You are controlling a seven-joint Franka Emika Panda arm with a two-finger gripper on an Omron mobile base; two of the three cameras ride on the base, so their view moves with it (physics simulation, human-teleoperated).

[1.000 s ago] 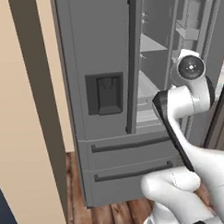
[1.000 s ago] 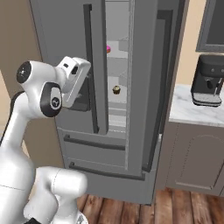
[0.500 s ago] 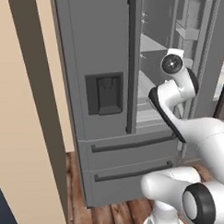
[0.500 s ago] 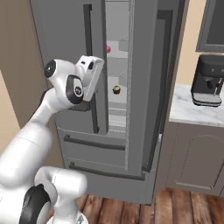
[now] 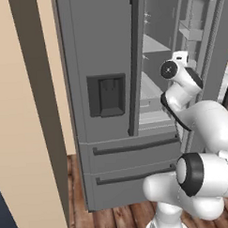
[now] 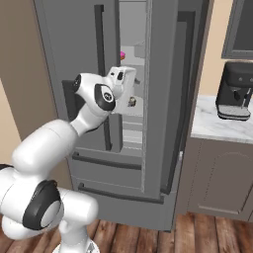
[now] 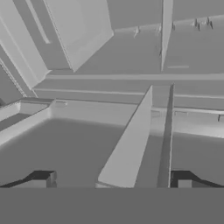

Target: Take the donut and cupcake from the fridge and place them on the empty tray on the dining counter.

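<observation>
**Two treats on the shelves, claw wide**

One fridge [image 6: 163, 99] door stands open. The gripper [image 7: 114, 183] reaches inside, jaws spread wide and holding nothing, facing bare grey shelves. The donut [image 6: 122, 54] shows pink on an upper shelf. What seems to be the cupcake [image 6: 132, 102], small and partly hidden, sits a shelf lower, just beside the hand.
</observation>
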